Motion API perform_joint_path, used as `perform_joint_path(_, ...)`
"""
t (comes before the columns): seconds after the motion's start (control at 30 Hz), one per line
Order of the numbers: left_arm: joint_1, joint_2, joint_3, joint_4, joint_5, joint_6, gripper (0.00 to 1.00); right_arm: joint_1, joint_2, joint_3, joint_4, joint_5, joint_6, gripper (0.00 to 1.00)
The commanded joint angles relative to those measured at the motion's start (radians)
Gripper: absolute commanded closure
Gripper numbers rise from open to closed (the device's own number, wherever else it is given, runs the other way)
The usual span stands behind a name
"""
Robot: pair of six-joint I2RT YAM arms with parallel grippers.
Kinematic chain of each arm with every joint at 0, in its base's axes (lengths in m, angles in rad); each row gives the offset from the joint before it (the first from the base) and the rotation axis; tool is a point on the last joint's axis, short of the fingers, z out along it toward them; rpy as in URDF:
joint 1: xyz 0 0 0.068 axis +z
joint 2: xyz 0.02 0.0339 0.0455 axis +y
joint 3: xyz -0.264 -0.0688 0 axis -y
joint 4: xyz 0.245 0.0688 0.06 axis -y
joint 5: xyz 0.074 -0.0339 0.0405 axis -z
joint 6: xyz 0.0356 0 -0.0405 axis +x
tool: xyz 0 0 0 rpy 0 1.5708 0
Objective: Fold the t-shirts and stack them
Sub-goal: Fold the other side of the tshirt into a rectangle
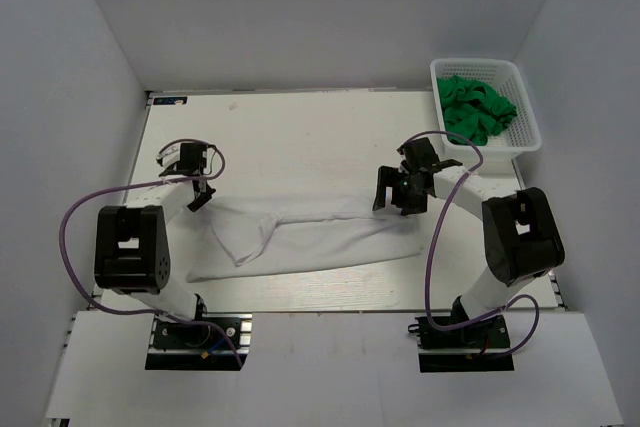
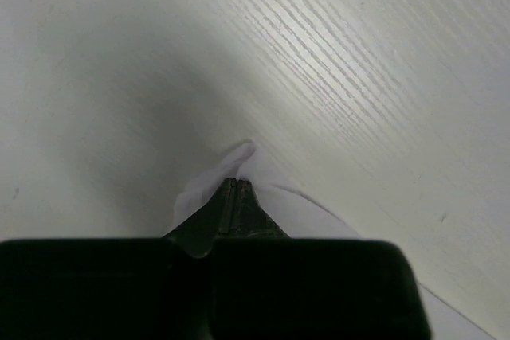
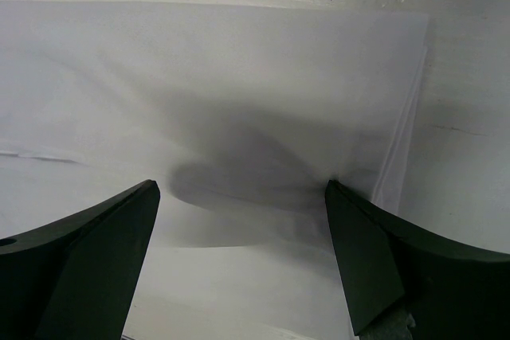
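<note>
- White cloth: the white t-shirt (image 1: 300,242) lies as a long, partly folded band across the near half of the table (image 1: 300,127), between the two arms.
- Left gripper (image 2: 233,187): jaws pinched tight on a corner of cloth at the shirt's left end. Judged to be about to let go of that corner.
- Right gripper (image 3: 243,197): spread wide just above the shirt's right end, holding nothing. Looks poised to take that end.
- Green t-shirts (image 1: 478,109): bunched in the basket (image 1: 495,146) at the far right, not yet folded.
</note>
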Motion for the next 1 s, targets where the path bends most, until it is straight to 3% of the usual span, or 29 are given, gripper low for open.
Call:
perform_joint_path(0.0, 0.017, 0.039, 0.073, 0.007, 0.055, 0.037, 0.94, -0.003, 0.004, 0.008, 0.017, -0.01, -0.009, 0.1)
perform_joint_path(0.03, 0.017, 0.039, 0.073, 0.007, 0.055, 0.037, 0.94, -0.003, 0.004, 0.009, 0.017, -0.01, -0.024, 0.1)
perform_joint_path(0.07, 0.017, 0.039, 0.09, -0.005, 0.032, 0.02, 0.84, -0.002, -0.017, 0.011, 0.02, -0.023, -0.033, 0.1)
perform_joint_path(0.1, 0.017, 0.039, 0.129, -0.058, 0.02, 0.009, 0.5, 0.004, -0.025, 0.023, 0.028, -0.031, -0.042, 0.1)
perform_joint_path(0.17, 0.017, 0.048, 0.203, -0.178, -0.02, -0.064, 0.0, 0.004, -0.064, 0.043, 0.023, -0.031, -0.084, 0.1)
perform_joint_path(0.3, 0.017, 0.059, 0.375, -0.46, -0.071, -0.179, 0.0, 0.049, -0.129, 0.144, -0.012, -0.024, -0.188, 0.1)
perform_joint_path(0.47, -0.005, -0.008, 0.394, -0.524, -0.008, -0.184, 0.0, 0.2, -0.097, 0.285, -0.065, -0.011, -0.246, 0.1)
perform_joint_path(0.63, -0.014, -0.136, 0.204, -0.277, 0.274, -0.132, 0.0, 0.43, 0.12, 0.492, -0.092, 0.072, -0.227, 0.1)
perform_joint_path(0.77, -0.014, -0.145, 0.109, -0.112, 0.509, -0.118, 0.0, 0.544, 0.243, 0.653, -0.093, 0.189, -0.184, 0.1)
perform_joint_path(0.97, -0.014, -0.062, 0.11, -0.079, 0.486, -0.13, 0.0, 0.685, 0.348, 0.737, 0.019, 0.248, -0.107, 0.1)
